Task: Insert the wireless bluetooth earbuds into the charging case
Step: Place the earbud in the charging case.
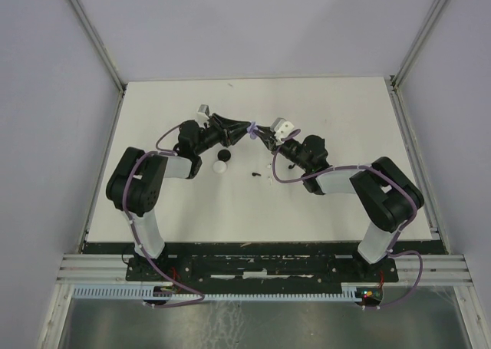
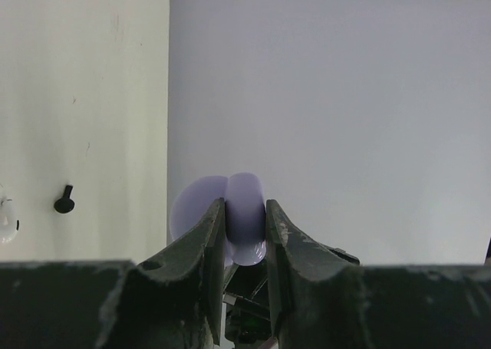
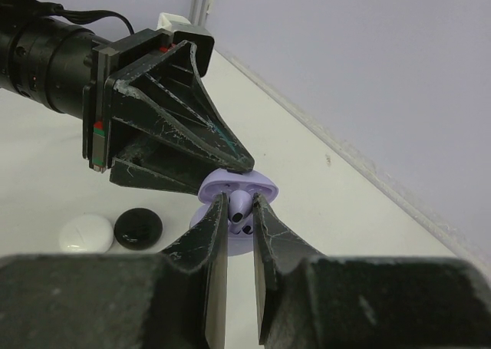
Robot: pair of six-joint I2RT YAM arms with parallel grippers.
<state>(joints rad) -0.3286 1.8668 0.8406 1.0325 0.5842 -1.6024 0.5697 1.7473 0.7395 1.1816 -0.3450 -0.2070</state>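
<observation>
While the open case (image 2: 245, 188) is clamped by the left gripper (image 2: 245, 205), a lilac earbud (image 3: 239, 207) is pinched at its cavity by the right gripper (image 3: 239, 200) — a black earbud (image 2: 64, 203) lies on the table (image 1: 337, 119).

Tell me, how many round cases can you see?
3. The lilac case is in the left hand; the white case and the black case lie side by side on the table. Others may be hidden.
</observation>
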